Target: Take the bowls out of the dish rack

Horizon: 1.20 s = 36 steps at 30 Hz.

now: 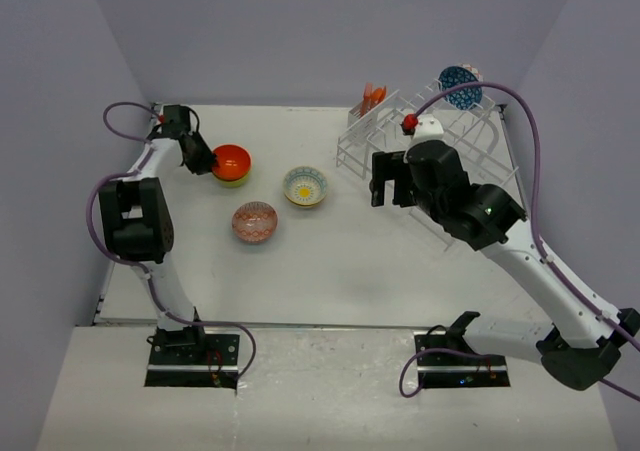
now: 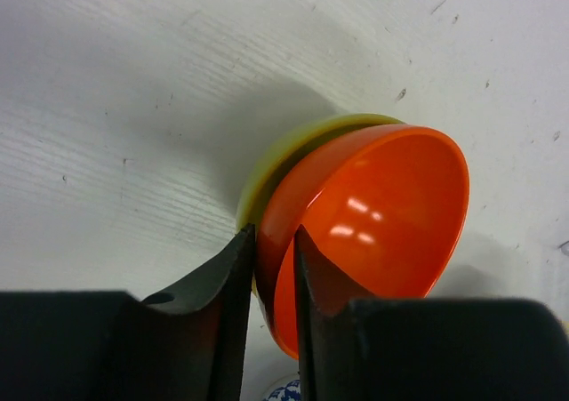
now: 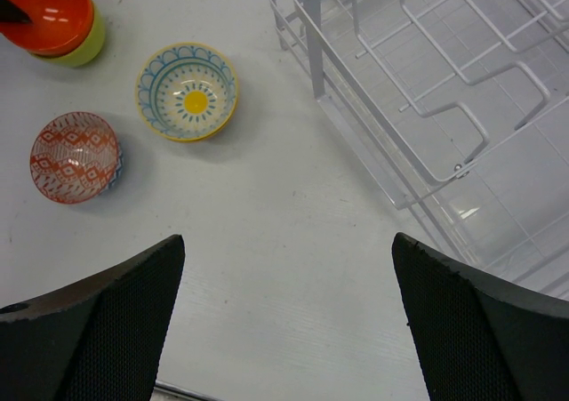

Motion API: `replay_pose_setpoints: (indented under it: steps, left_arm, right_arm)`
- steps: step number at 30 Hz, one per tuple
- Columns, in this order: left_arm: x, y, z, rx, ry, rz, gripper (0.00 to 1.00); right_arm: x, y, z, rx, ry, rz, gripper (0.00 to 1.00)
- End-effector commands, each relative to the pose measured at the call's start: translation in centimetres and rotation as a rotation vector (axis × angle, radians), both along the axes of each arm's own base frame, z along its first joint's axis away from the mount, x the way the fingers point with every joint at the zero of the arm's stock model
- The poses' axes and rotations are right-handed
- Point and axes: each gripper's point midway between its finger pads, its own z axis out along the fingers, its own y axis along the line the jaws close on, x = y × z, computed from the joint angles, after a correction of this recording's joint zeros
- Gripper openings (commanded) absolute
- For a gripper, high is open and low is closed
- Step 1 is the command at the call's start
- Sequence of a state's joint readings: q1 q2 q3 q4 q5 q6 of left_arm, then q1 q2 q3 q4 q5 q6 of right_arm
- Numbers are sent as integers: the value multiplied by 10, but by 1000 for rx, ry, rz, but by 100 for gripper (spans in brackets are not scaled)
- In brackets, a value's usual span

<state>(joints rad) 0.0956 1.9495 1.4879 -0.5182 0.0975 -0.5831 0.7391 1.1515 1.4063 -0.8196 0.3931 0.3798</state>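
My left gripper (image 1: 205, 161) is opening around the rim of the plain orange-red bowl (image 2: 373, 214), which sits nested in the lime green bowl (image 2: 293, 148) on the table; both also show in the right wrist view (image 3: 49, 14). The yellow-centred bowl (image 1: 305, 186) and the pink-red patterned bowl (image 1: 254, 222) stand on the table. The dark blue patterned bowl (image 1: 459, 85) stands on edge at the far end of the white dish rack (image 1: 480, 141). My right gripper (image 3: 289, 259) is open and empty, above the table beside the rack's near corner (image 3: 427, 152).
Orange utensils (image 1: 373, 96) stand in the rack's small basket at its far left corner. A blue-and-white patterned thing (image 2: 284, 390) peeks out below the left fingers. The table's left edge runs close to the left arm.
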Motion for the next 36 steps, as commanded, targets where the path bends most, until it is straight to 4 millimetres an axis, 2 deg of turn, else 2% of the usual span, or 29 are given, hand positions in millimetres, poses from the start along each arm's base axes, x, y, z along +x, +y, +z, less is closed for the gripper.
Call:
replay_pose_setpoints:
  steps: [1, 4, 5, 8, 10, 11, 13, 14, 15, 17, 18, 22, 23, 25, 26, 28, 29, 30, 31, 32, 33, 34, 35, 36]
  left_arm:
    - [8, -1, 14, 20, -52, -8, 26]
    - [7, -2, 15, 28, -56, -8, 34]
    - [7, -3, 19, 29, -62, -8, 39]
    - [3, -1, 34, 50, -79, -2, 44]
    - [-1, 0, 43, 60, -89, 3, 45]
    - [-4, 0, 53, 65, -112, 5, 41]
    - [-12, 2, 52, 72, -105, 12, 38]
    - [-15, 1, 56, 75, -111, 10, 41]
    - [-18, 2, 53, 77, -102, 11, 64]
    - [-22, 2, 51, 79, -92, 9, 75]
    - [-24, 1, 48, 77, -85, 7, 77]
    - [-27, -1, 47, 63, -83, 1, 76]
    - [-27, -1, 48, 61, -89, 2, 65]
    - [-30, -3, 49, 55, -85, -3, 57]
    - [-31, -3, 59, 55, -107, -3, 56]
    - [-38, -4, 70, 62, -128, -14, 63]
    - [-45, -6, 94, 72, -179, -20, 73]
    - [-51, -7, 105, 101, -202, -32, 79]
    - [-62, -7, 139, 124, -279, -32, 93]
    - [-72, -5, 150, 161, -298, -20, 99]
    - [-81, -12, 165, 181, -333, -45, 100]
    - [-100, -10, 198, 200, -420, -37, 100]
    - [-113, -22, 202, 204, -438, -71, 100]
    - [-125, -34, 211, 211, -475, -110, 100]
  right_arm:
    - [1, 2, 10, 30, -37, 8, 99]
    - [1, 3, 9, 31, -33, 13, 99]
    - [1, 3, 10, 34, -34, 13, 99]
    - [0, 3, 13, 40, -41, 14, 99]
    - [1, 3, 13, 39, -41, 13, 99]
    - [1, 3, 13, 38, -39, 13, 99]
    - [2, 5, 12, 39, -36, 19, 99]
    - [2, 6, 13, 43, -34, 19, 99]
    - [2, 7, 13, 44, -33, 22, 99]
    - [2, 9, 15, 50, -34, 28, 99]
    - [3, 10, 15, 50, -32, 31, 99]
    - [5, 11, 19, 48, -40, 32, 99]
    - [6, 11, 19, 42, -39, 29, 99]
    - [8, 11, 22, 33, -49, 30, 99]
    - [12, 8, 24, 21, -60, 12, 99]
    - [23, 4, 32, -12, -85, -7, 99]
    - [27, 0, 34, -31, -87, -19, 99]
    - [37, -6, 45, -42, -106, -55, 99]
    - [43, -14, 48, -81, -117, -70, 99]
    - [48, -22, 51, -116, -121, -96, 99]
    - [60, -38, 64, -152, -153, -171, 99]
    - [67, -49, 70, -211, -174, -193, 99]
    - [73, -61, 76, -252, -187, -237, 99]
    - [87, -82, 86, -308, -205, -331, 99]
